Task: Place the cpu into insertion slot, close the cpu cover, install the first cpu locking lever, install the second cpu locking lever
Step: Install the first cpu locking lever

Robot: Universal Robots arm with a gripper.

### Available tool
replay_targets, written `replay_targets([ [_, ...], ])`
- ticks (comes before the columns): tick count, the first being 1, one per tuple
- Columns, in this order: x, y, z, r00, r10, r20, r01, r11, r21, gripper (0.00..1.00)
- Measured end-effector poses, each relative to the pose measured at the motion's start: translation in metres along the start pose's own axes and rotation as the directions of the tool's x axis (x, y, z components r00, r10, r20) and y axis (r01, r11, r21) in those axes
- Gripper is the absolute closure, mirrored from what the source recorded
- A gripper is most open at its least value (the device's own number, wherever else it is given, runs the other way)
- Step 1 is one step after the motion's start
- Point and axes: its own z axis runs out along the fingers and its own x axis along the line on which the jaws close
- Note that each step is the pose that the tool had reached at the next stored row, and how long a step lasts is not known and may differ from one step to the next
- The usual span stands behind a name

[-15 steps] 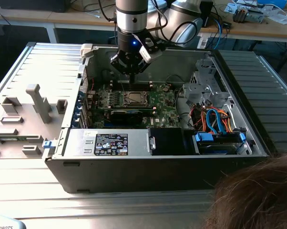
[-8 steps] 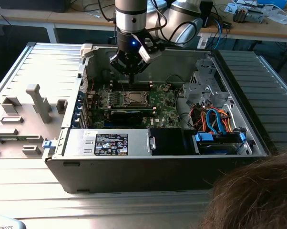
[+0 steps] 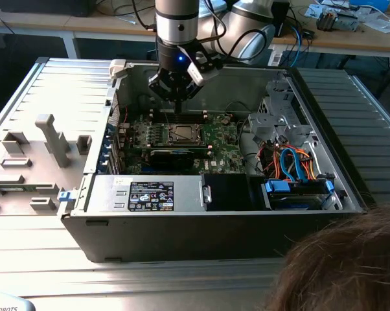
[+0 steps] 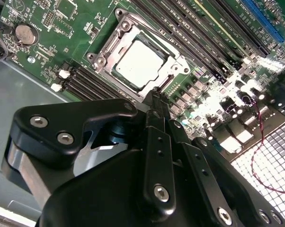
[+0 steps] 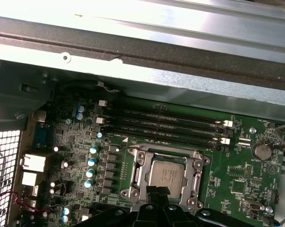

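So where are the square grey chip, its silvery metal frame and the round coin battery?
Square grey chip (image 4: 141,64): second wrist view, top centre.
Silvery metal frame (image 5: 140,171): first wrist view, side bar.
Round coin battery (image 4: 25,33): second wrist view, face.

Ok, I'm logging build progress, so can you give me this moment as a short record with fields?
cpu: seated in the insertion slot, metal top up
cpu cover: lying flat around the cpu, whose top shows through the cut-out
claw: shut, tip at the cover's edge; contact unclear
board: green motherboard inside the open computer case
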Motion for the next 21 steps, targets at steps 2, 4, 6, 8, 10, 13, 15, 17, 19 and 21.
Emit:
replay_targets([
  [2,0.0005,0.0001,0.0001,1.0,0.0,0.0,0.0,1.0,0.0,0.89],
  [4,0.0008,0.0001,0.0002,1.0,0.0,-0.0001,0.0,1.0,0.0,0.89],
  [6,0.0011,0.0002,0.0002,1.0,0.0,-0.0001,0.0,1.0,0.0,0.89],
  [8,0.0016,0.0002,0.0004,1.0,0.0,0.0,0.0,1.0,0.0,0.89],
  [10,0.0019,0.0003,0.0005,1.0,0.0,0.0,0.0,1.0,0.0,0.89],
  [13,0.0026,0.0004,0.0006,1.0,0.0,0.0,0.0,1.0,0.0,0.89],
  [15,0.0035,0.0006,0.0008,1.0,0.0,0.0,0.0,1.0,0.0,0.89],
  [17,0.0042,0.0007,0.0009,1.0,0.0,0.0,0.0,1.0,0.0,0.89],
  [19,0.0047,0.0008,0.001,1.0,0.0,0.0,0.0,1.0,0.0,0.89],
  [21,0.0052,0.0008,0.0011,1.0,0.0,0.0,0.0,1.0,0.0,0.89],
])
